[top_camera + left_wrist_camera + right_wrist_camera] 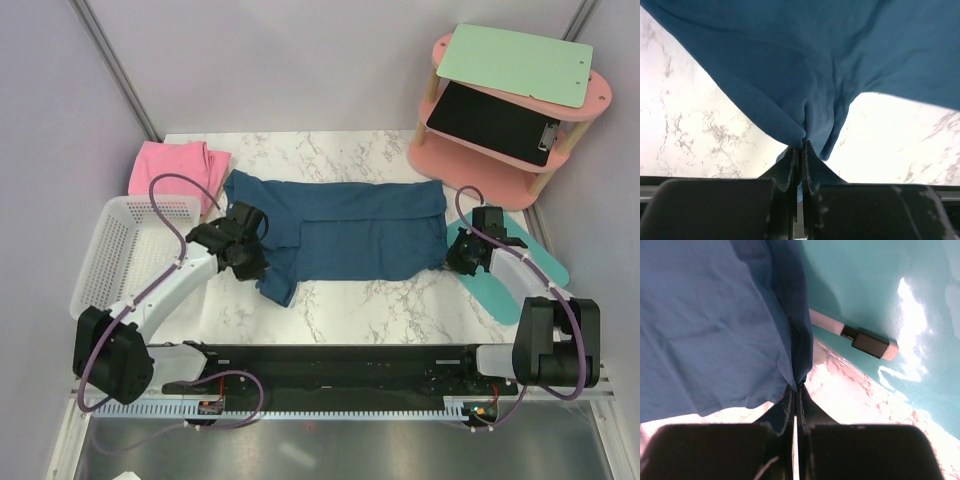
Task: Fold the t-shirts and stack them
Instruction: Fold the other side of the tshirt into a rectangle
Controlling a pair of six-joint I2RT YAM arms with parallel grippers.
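The dark teal-blue t-shirt (pixel 345 230) lies spread across the middle of the marble table. My left gripper (pixel 250 250) is shut on its left side, where cloth bunches between the fingertips (pixel 801 145). My right gripper (pixel 455 250) is shut on the shirt's right edge, a fold of blue cloth (pixel 715 325) pinched at its tips (pixel 799 389). The light pink t-shirt (pixel 172 168) lies folded at the table's back left, apart from both grippers.
A white plastic basket (pixel 120 250) stands at the left edge. A turquoise mat (pixel 520 280) lies under the right arm. At the back right stands a pink two-tier shelf (pixel 510 95) holding a green clipboard and a black one.
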